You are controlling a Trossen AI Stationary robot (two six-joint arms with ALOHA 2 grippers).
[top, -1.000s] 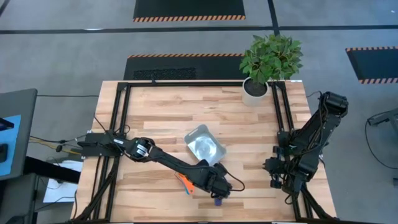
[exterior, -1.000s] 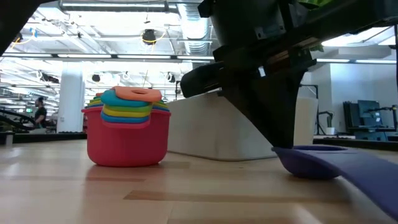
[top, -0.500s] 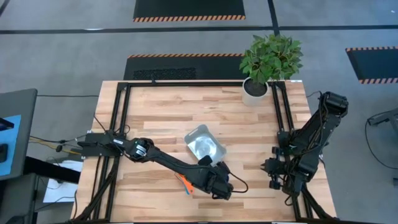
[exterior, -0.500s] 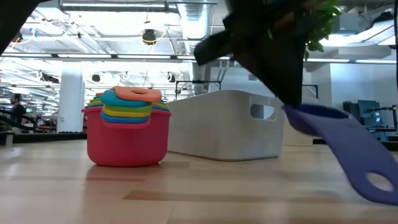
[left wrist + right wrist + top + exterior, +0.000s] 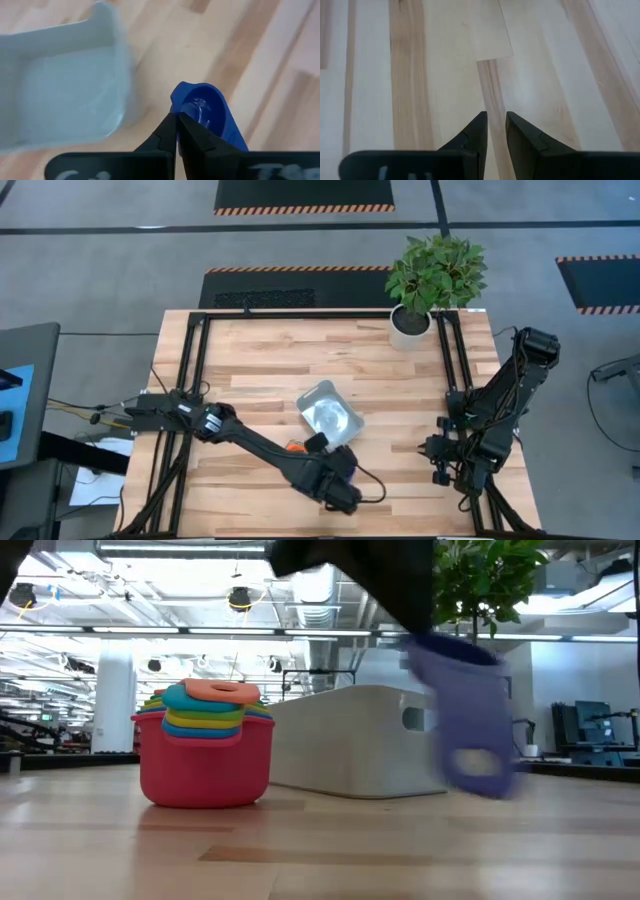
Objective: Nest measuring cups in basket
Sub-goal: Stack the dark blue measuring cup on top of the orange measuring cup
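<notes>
My left gripper (image 5: 176, 119) is shut on the dark blue measuring cup (image 5: 205, 112) and holds it above the table near the front edge, to the right of the stack and in front of the basket's near side. In the low view the cup (image 5: 458, 705) hangs in the air. The other cups sit nested in the red cup (image 5: 205, 765), which stands on the table; from above only an orange bit (image 5: 296, 446) shows past my left arm. The silvery basket (image 5: 328, 412) rests on the table just beyond them. My right gripper (image 5: 496, 125) waits at the table's right side, slightly open and empty. My left gripper pinches the rim of the dark blue cup's bowl (image 5: 178, 102) between its two fingertips, apparently one finger inside and one outside. The fingers come from above. The cup is lifted clear and tilted, and its flat handle (image 5: 478, 765) hangs down below the bowl.
A white pot with a green plant (image 5: 412, 320) stands at the far right corner. Black frame rails (image 5: 190, 380) run along the table's left and right sides. Bare wood lies to the left of the stack and in front of my right gripper.
My left gripper has risen and gone a little toward the table's left edge, toward the stack. It has taken the dark blue cup up off the table. The cup has tipped from lying low with its handle out sideways to hanging with its handle down.
</notes>
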